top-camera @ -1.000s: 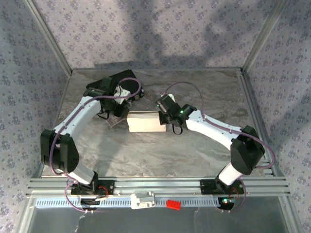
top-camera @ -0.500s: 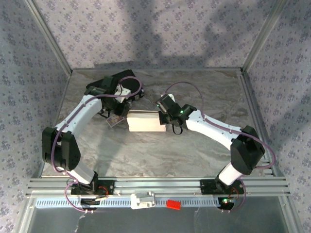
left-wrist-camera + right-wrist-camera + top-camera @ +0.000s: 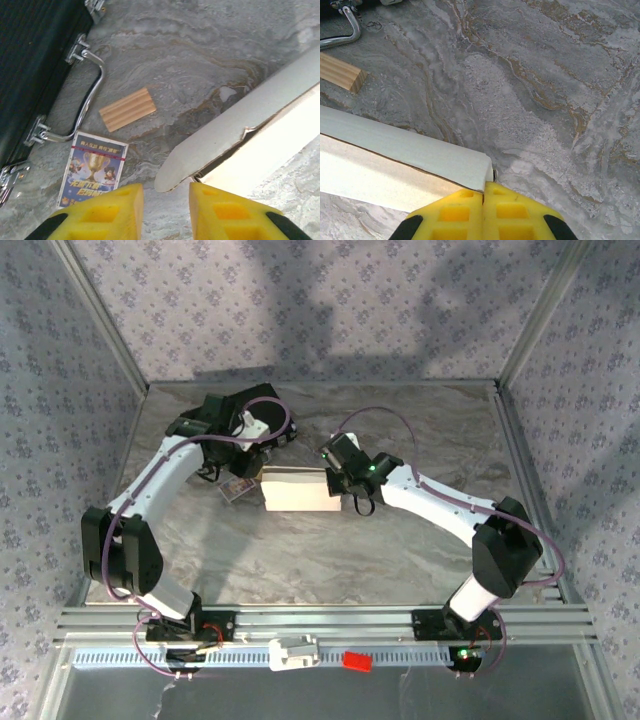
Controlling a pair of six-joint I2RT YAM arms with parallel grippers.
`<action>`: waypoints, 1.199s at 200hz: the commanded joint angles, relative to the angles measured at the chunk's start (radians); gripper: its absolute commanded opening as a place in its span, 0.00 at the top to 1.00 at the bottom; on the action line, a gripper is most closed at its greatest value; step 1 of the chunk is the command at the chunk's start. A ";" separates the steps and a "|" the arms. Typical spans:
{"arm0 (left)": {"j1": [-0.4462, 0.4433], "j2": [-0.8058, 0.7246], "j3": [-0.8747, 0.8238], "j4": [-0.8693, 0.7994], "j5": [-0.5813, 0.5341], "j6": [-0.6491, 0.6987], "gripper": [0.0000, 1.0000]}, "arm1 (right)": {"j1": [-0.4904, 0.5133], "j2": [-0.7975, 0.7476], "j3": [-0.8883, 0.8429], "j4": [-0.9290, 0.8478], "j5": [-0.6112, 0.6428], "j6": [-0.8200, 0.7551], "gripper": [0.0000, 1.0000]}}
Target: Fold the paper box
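Left wrist view: my left claw sits at the bottom edge, narrowly parted and holding nothing. Just ahead, right of centre, the paper box trails a loose rounded flap. My right claw is closed, its tips braced against the box's end corner. I judge this to be the flap-tucking step; the next move calls for nudging the flap inward. The black case lies farther off, upper left.

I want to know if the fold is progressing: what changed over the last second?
The left arm's wrist edged slightly toward the far side of the table. Nothing was grabbed or released. The left gripper has its jaws partly open and empty, with the loose flap of the paper box off to their right. The box, the printed card and the right gripper, shut at the box's corner, stayed put.
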 commanded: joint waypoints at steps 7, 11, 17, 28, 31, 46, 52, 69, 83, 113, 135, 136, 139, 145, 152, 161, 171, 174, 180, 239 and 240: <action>0.037 -0.007 -0.012 -0.021 0.153 0.110 0.70 | 0.000 0.063 -0.034 -0.159 -0.081 -0.012 1.00; 0.041 -0.010 -0.016 -0.020 0.162 0.115 0.70 | -0.001 0.062 -0.033 -0.158 -0.081 -0.012 1.00; 0.049 -0.013 -0.022 -0.024 0.178 0.127 0.69 | -0.001 0.064 -0.034 -0.158 -0.081 -0.011 1.00; 0.056 -0.013 -0.031 -0.028 0.191 0.148 0.69 | -0.001 0.066 -0.033 -0.158 -0.083 -0.012 1.00; 0.057 -0.013 -0.032 -0.028 0.195 0.152 0.68 | -0.001 0.066 -0.033 -0.157 -0.083 -0.011 1.00; 0.062 -0.004 -0.033 -0.027 0.211 0.164 0.68 | -0.001 0.066 -0.034 -0.156 -0.084 -0.013 1.00; 0.063 0.003 -0.029 -0.027 0.216 0.168 0.68 | -0.001 0.066 -0.034 -0.156 -0.084 -0.013 1.00; 0.064 0.023 -0.016 -0.025 0.204 0.175 0.69 | -0.001 0.068 -0.031 -0.157 -0.086 -0.014 1.00; 0.064 0.036 -0.005 -0.018 0.200 0.170 0.72 | -0.002 0.071 -0.030 -0.159 -0.087 -0.017 1.00; 0.063 0.046 0.002 -0.008 0.201 0.162 0.77 | -0.003 0.072 -0.028 -0.158 -0.087 -0.018 1.00; 0.057 0.043 -0.005 -0.004 0.189 0.159 0.79 | -0.005 0.072 -0.030 -0.156 -0.088 -0.016 1.00; 0.057 0.042 -0.006 -0.003 0.188 0.158 0.79 | -0.005 0.072 -0.030 -0.157 -0.088 -0.016 1.00; 0.057 0.040 -0.009 0.000 0.192 0.157 0.79 | -0.006 0.072 -0.029 -0.155 -0.088 -0.016 1.00; 0.057 0.039 -0.008 0.004 0.192 0.154 0.80 | -0.004 0.072 -0.028 -0.155 -0.089 -0.016 1.00; 0.055 0.041 -0.007 0.006 0.192 0.151 0.80 | -0.004 0.072 -0.027 -0.156 -0.089 -0.016 1.00; 0.052 0.043 -0.004 0.006 0.194 0.147 0.82 | -0.005 0.075 -0.025 -0.156 -0.089 -0.016 1.00; 0.048 0.047 0.001 0.006 0.192 0.144 0.84 | -0.004 0.075 -0.025 -0.157 -0.089 -0.016 1.00; 0.046 0.047 0.002 0.006 0.190 0.144 0.85 | -0.004 0.077 -0.024 -0.157 -0.089 -0.016 1.00; 0.042 0.048 0.002 0.008 0.187 0.141 0.85 | -0.005 0.077 -0.023 -0.157 -0.088 -0.016 1.00; 0.017 0.030 0.000 0.023 0.152 0.074 0.99 | -0.003 0.076 -0.021 -0.163 -0.070 -0.009 1.00; 0.017 0.029 0.000 0.022 0.151 0.072 0.99 | -0.003 0.075 -0.021 -0.163 -0.069 -0.007 1.00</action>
